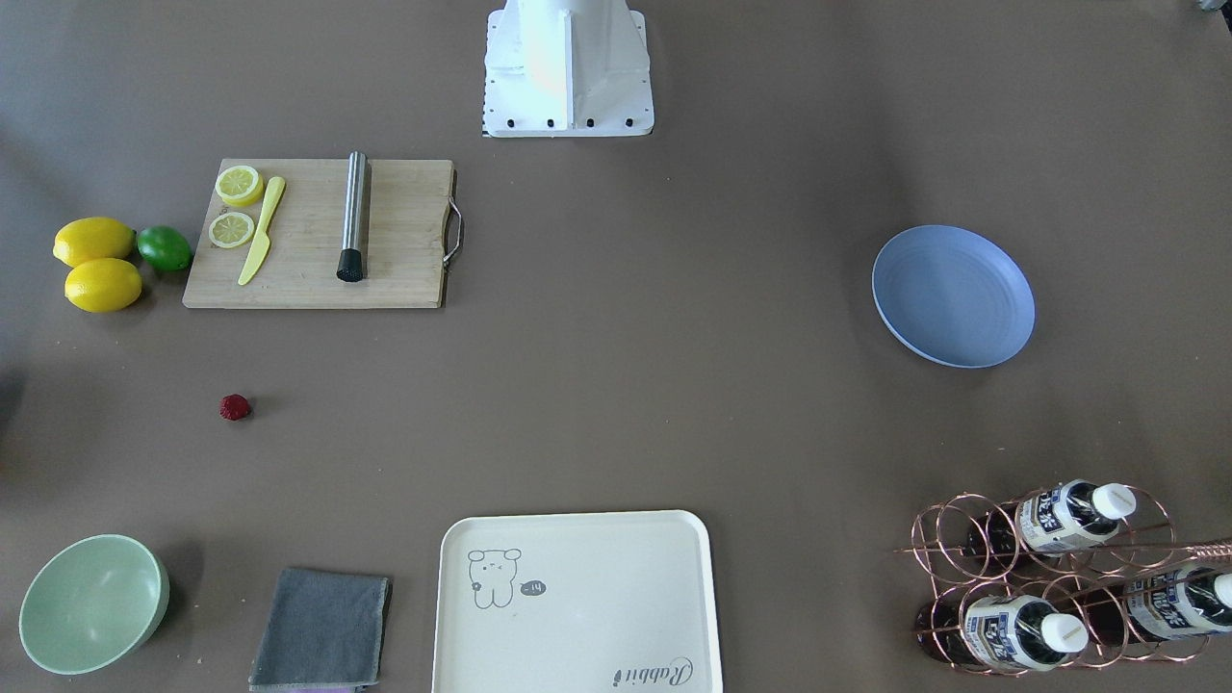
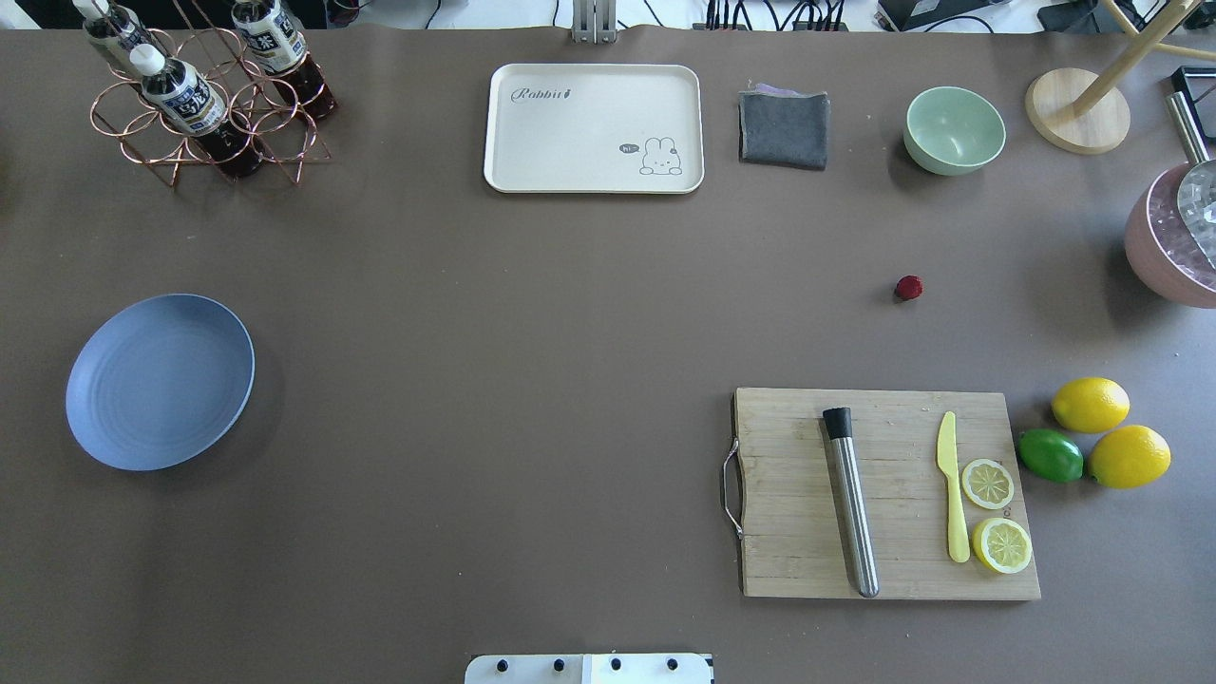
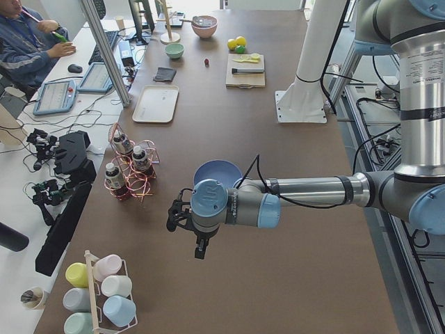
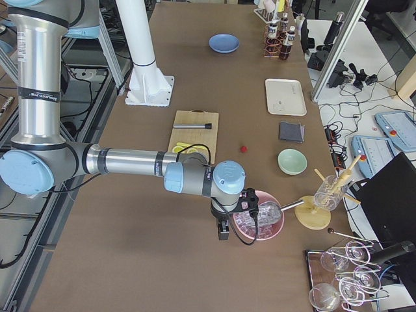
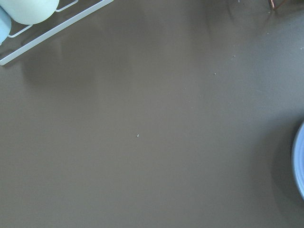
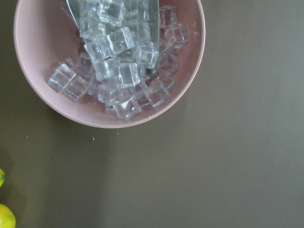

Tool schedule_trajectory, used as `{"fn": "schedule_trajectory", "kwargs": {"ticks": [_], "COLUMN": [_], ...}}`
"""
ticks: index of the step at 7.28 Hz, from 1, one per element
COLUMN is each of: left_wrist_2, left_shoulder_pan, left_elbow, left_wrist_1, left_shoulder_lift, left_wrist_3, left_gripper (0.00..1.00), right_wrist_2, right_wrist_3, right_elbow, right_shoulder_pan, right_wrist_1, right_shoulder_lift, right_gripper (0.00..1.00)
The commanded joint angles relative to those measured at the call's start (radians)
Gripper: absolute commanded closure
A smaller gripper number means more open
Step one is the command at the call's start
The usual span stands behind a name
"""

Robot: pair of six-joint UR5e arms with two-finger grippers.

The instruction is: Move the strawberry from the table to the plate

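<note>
The strawberry (image 1: 234,407) (image 2: 908,287), small and dark red, lies alone on the grey-brown table (image 2: 532,332) between the cutting board and the green bowl. The light-blue plate (image 1: 953,295) (image 2: 160,394) sits far across the table with nothing on it; its rim edges into the left wrist view (image 5: 300,166). My left gripper (image 3: 172,216) hovers over bare table beside the plate and shows only in the side view, so I cannot tell its state. Also seen only from the side, my right gripper (image 4: 250,205) hangs above a pink ice bowl (image 6: 109,61); cannot tell its state.
A bamboo cutting board (image 2: 883,494) holds a steel muddler, a yellow knife and lemon slices. Two lemons and a lime (image 2: 1050,454) lie beside it. A green bowl (image 2: 954,129), grey cloth (image 2: 784,128), cream tray (image 2: 594,128) and bottle rack (image 2: 204,95) line the far edge.
</note>
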Motion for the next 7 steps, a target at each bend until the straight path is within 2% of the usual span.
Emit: {"fn": "schedule_trajectory", "kwargs": {"ticks": [1, 7], "left_wrist_2": [0.001, -0.001], "left_shoulder_pan": [-0.001, -0.002], "left_elbow": [-0.005, -0.01], "left_wrist_1": [-0.008, -0.043], "left_shoulder_lift": [0.012, 0.005], "left_wrist_3": [0.004, -0.004], "left_gripper": [0.01, 0.01], "right_wrist_2": [0.0, 0.012], "right_wrist_3": [0.0, -0.002], "right_elbow": [0.0, 0.023], "right_shoulder_pan": [0.0, 0.0], "right_wrist_1": [0.0, 0.0], "right_shoulder_lift": [0.0, 0.0], "right_gripper": [0.0, 0.0]}}
